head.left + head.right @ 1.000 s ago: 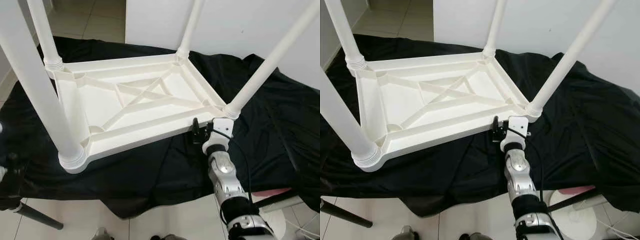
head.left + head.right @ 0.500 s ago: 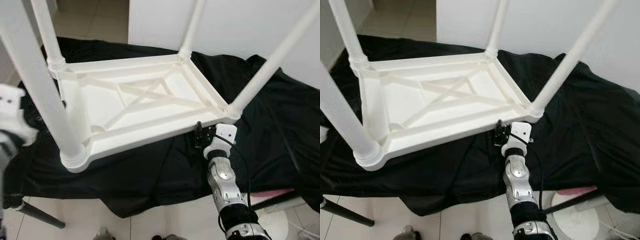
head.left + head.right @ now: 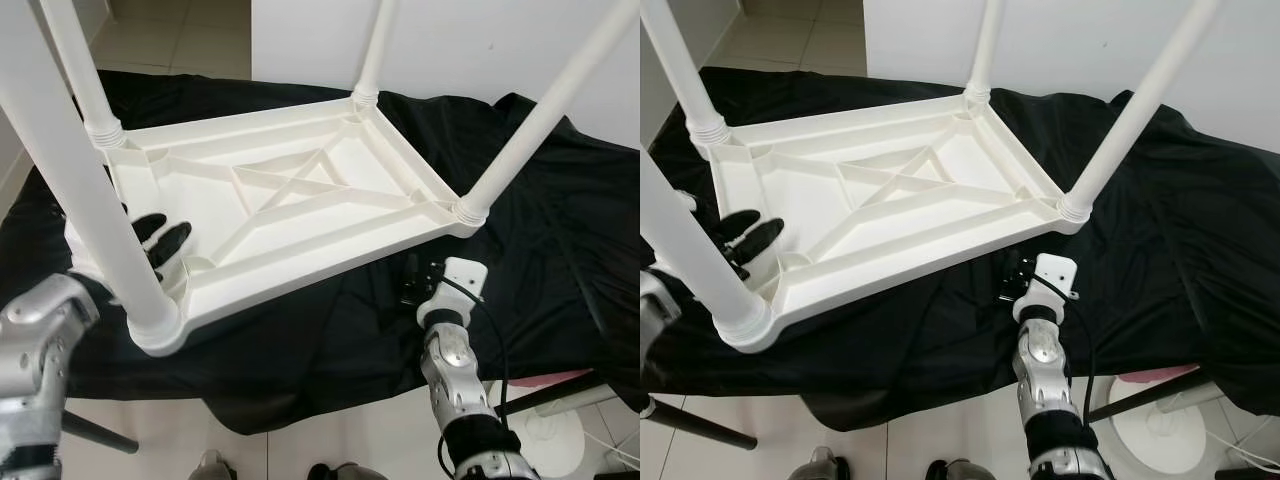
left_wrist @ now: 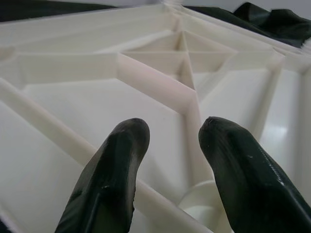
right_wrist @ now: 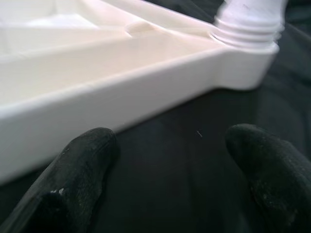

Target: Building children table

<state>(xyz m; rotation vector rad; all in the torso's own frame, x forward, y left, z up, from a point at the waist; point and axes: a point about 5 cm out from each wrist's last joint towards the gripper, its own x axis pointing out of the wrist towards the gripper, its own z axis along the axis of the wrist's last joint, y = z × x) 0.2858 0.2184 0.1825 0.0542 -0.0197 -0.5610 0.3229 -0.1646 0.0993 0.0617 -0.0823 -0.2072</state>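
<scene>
A white plastic children's table (image 3: 290, 200) lies upside down on a black cloth (image 3: 560, 240), all of its legs pointing up. My left gripper (image 3: 160, 236) is open at the near-left corner, just behind the near-left leg (image 3: 90, 200). Its fingers (image 4: 116, 160) hover over the ribbed underside, next to a round socket (image 4: 204, 199), with nothing between them. My right gripper (image 3: 412, 285) is open over the cloth, a little short of the table's near rim (image 5: 121, 92). It sits close to the near-right leg (image 3: 530, 130) and holds nothing.
The cloth drapes over a low support and hangs over its front edge. A white wall (image 3: 470, 40) stands behind it. On the tiled floor are a white round base (image 3: 1155, 435) at the lower right and a dark pole (image 3: 90, 435) at the lower left.
My left arm has come into view and brought its open gripper to the table's near-left corner. My right gripper has drawn back from the near rim toward me.
</scene>
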